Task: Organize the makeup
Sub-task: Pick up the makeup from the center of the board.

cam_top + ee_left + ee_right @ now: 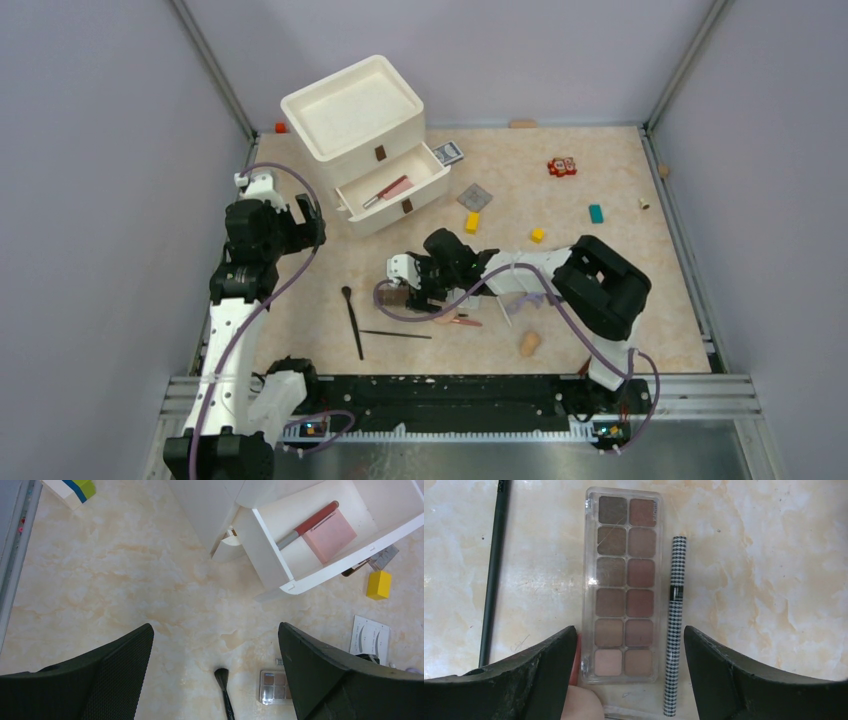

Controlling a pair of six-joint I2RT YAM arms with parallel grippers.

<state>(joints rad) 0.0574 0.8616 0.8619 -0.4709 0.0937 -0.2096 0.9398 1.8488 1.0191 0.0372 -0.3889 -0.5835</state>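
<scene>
Since the right gripper (412,288) hangs over it, top view hides most of the brown eyeshadow palette (393,297), which lies mid-table, well short of the open drawer (385,215). Can't read the jaws from here.

Left wrist: left gripper (215,630) spread wide, nothing between. Palette half cut off behind its finger. Pink compact (330,535) lies in the drawer.

Right wrist: fingers spread, straddling the palette's near end, no contact visible. Clear-lidded plastic, so I'd judge it stiff, light, slick, lid probably fragile. Grip across the long edges. Checked pencil (675,625) lies just beside its right edge, inside the jaws, and may get pinched too. Peach blob (581,702) at bottom edge: can't identify.
</scene>
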